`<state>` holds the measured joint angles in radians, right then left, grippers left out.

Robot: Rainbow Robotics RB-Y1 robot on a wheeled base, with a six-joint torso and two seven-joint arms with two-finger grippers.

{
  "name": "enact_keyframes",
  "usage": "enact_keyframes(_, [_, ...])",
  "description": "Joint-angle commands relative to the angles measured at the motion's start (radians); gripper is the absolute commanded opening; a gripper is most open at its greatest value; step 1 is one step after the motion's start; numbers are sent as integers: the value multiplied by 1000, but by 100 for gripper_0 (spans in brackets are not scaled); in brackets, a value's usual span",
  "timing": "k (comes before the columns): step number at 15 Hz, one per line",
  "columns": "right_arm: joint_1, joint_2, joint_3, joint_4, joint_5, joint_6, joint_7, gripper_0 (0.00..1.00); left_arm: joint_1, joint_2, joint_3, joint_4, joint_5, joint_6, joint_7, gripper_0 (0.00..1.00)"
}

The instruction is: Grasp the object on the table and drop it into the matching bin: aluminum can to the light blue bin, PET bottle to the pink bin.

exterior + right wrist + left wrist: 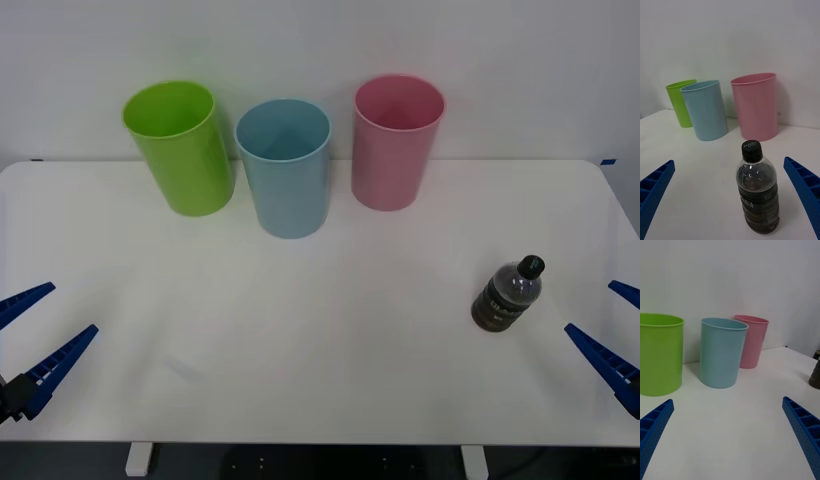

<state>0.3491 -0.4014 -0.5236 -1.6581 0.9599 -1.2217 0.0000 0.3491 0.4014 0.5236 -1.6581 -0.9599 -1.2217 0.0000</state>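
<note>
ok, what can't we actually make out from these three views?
- PET bottle: left wrist view, cut off by the picture edge, only one side shows.
- Bottle label text: right wrist view, too small to read.
- Right gripper: front view, body cut off by the edge, open.
- Left gripper: same, open.
- Pink bin: left wrist view, partly behind the light blue bin.

The left claw (28,340) has two long blue fingers (62,360), tapered to points and ribbed with small open cells, on a black mount. The right claw (617,325) carries matching blue ribbed fingers (600,355).
</note>
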Motion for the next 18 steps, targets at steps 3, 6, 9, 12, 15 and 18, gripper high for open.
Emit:
enact_keyframes(3, [24,13,-3,20,2,-7,0,100,0,0,0,0,0,0,0,100])
enact_keyframes(6, [51,-23,17,15,-38,-2,0,100,0,0,0,0,0,0,0,100])
enact_keyframes(9, [82,-53,27,15,-69,7,6,100,0,0,0,0,0,0,0,100])
enact_keyframes(12, [103,-57,34,17,-75,22,29,100,0,0,0,0,0,0,0,100])
enact_keyframes(15, [116,-57,56,17,-81,70,94,100,0,0,0,0,0,0,0,100])
enact_keyframes(18, [131,-57,91,15,-107,153,222,100,0,0,0,0,0,0,0,100])
